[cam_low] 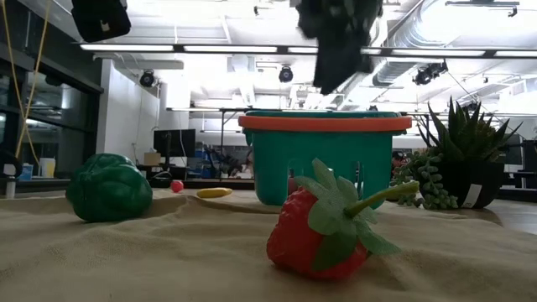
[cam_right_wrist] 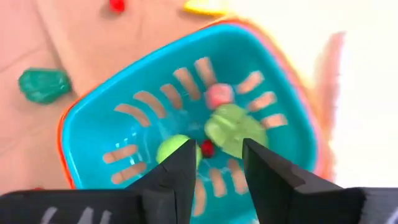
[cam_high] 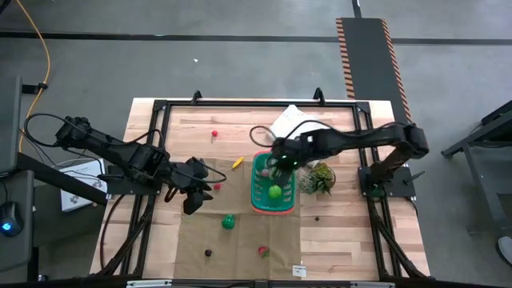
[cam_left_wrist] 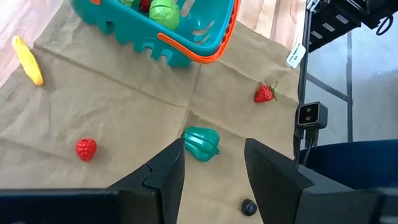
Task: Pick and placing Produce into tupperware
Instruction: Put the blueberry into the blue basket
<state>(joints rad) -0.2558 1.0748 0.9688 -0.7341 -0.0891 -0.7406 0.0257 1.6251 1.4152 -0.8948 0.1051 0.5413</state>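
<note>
The teal tupperware (cam_high: 274, 189) stands on the brown cloth. It holds a round green piece (cam_right_wrist: 174, 149), a leafy green piece (cam_right_wrist: 233, 127), a pink piece (cam_right_wrist: 219, 95) and a small red one (cam_right_wrist: 207, 148). My right gripper (cam_right_wrist: 219, 152) hangs open above it, holding nothing. My left gripper (cam_left_wrist: 214, 152) hovers open to the basket's left, above the cloth. Beyond its fingers a green pepper (cam_left_wrist: 201, 143) lies on the cloth. A strawberry (cam_left_wrist: 264, 93), a red berry (cam_left_wrist: 86, 149), a yellow piece (cam_left_wrist: 28, 60) and a small dark piece (cam_left_wrist: 249, 206) lie loose.
A spiky potted plant (cam_high: 320, 178) stands right of the basket, with a white cloth bundle (cam_high: 292, 122) behind it. Another red berry (cam_high: 214, 134) lies on the bare wood at the far left. A black frame (cam_high: 160, 108) borders the table.
</note>
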